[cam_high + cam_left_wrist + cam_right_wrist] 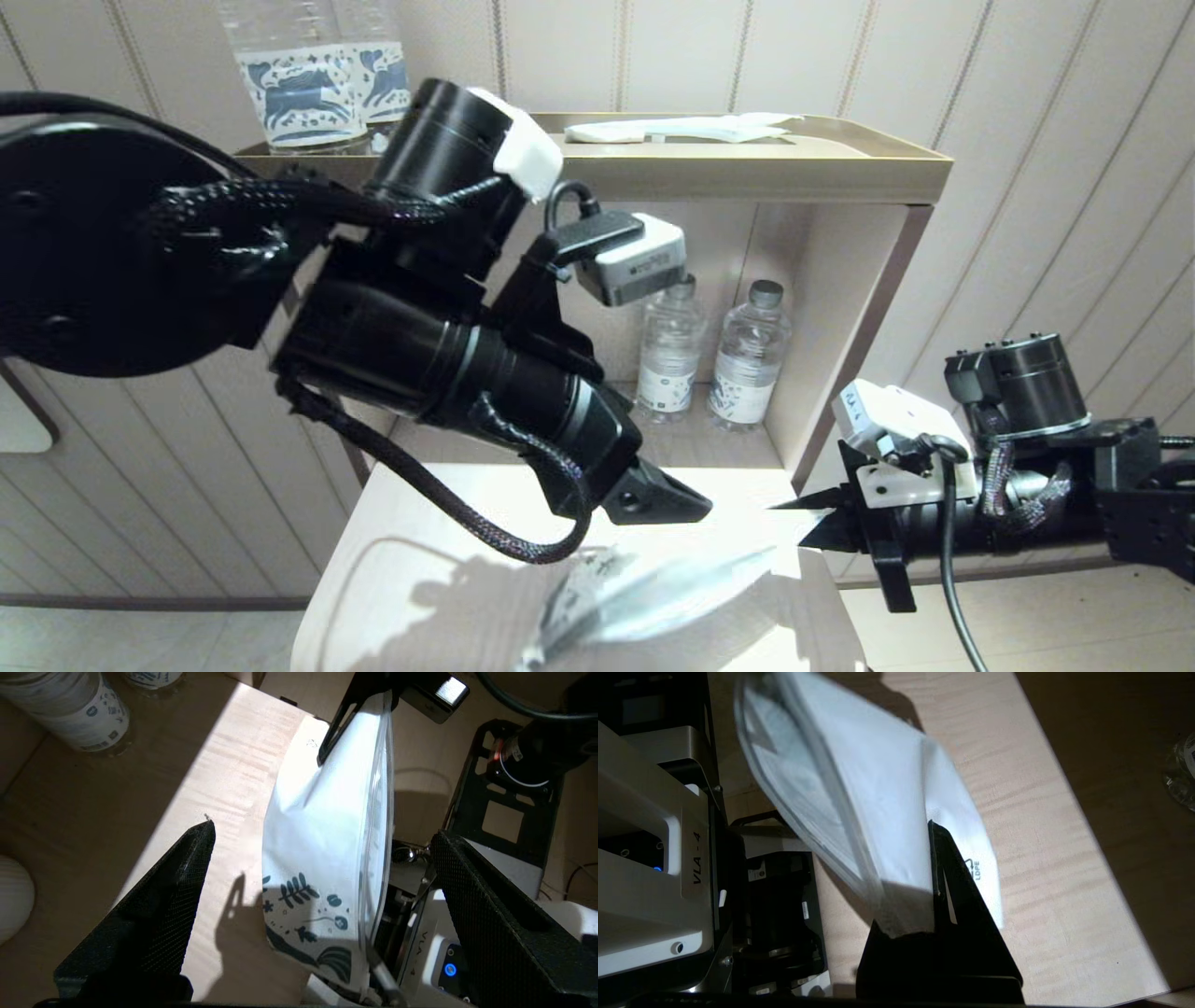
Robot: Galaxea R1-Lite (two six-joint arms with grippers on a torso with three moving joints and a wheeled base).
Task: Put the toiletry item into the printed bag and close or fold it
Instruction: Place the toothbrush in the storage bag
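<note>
The right hand (pixel 941 891) is clamped on one end of the printed bag (pixel 322 858), which hangs above the pale wooden bench (pixel 448 523) with its clear zip edge to one side. The left hand (pixel 322 858) stands wide around the bag's printed end, touching nothing. Water bottles (pixel 714 350) stand on the shelf behind.
</note>
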